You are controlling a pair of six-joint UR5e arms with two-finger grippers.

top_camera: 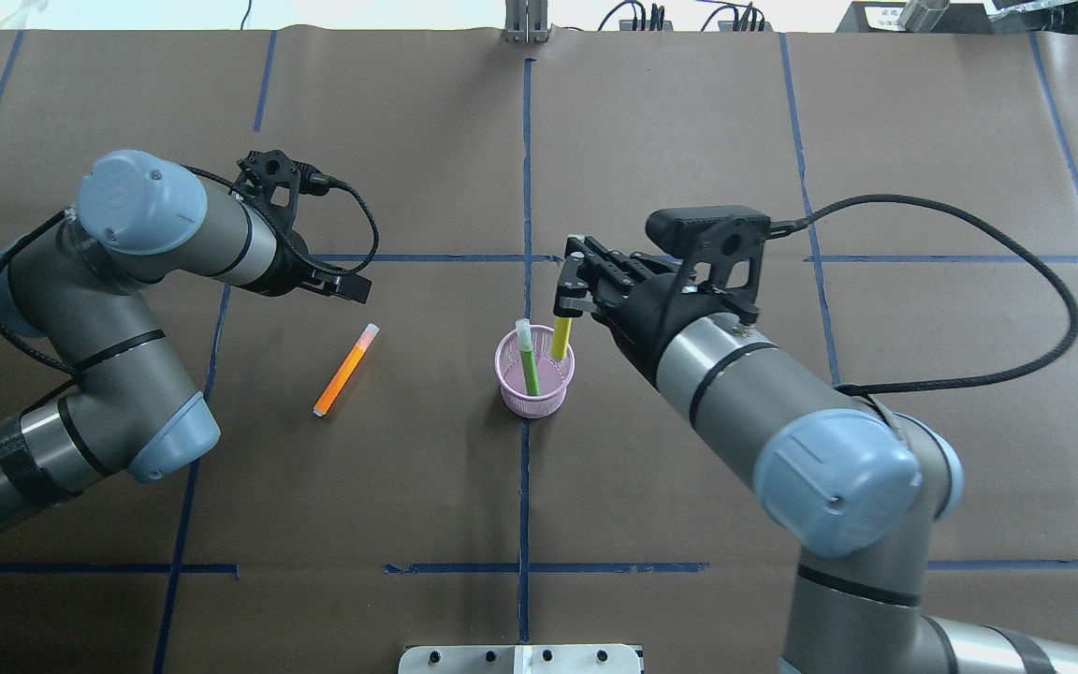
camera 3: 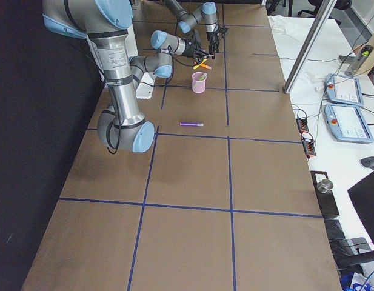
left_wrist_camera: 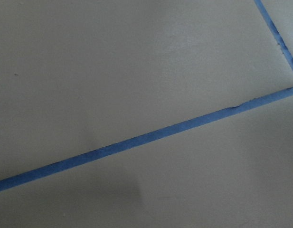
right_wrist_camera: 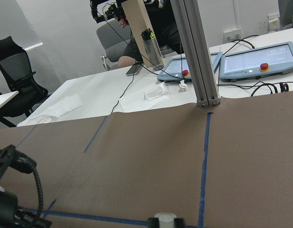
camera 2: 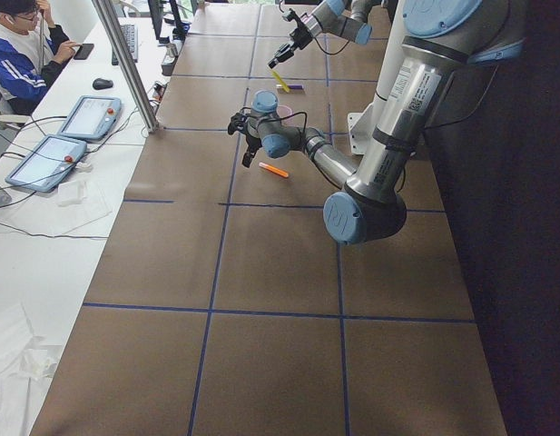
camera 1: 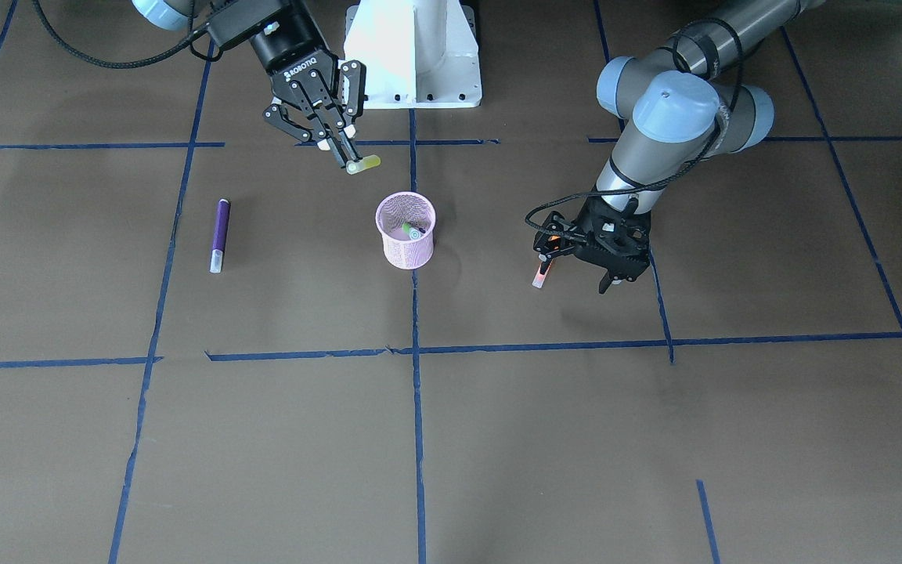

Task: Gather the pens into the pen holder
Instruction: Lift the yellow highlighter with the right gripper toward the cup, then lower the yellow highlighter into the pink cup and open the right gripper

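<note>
Brown paper surface (camera 1: 279,439) with blue tape lines (camera 1: 418,439) is carrying one round pink wire-mesh pen holder (top_camera: 535,403) and four slim pens.
Above the holder, the right hand (top_camera: 567,314) is clenching a yellow pen (top_camera: 560,344) at a slant. A green pen (top_camera: 530,370) is leaning inside, pale cap up. An orange pen (top_camera: 344,370) and a purple pen (camera 1: 221,227) are lying flat, caps pointing away from the robot. The left hand (camera 1: 574,270) is hovering spread and empty beside the orange one.
</note>
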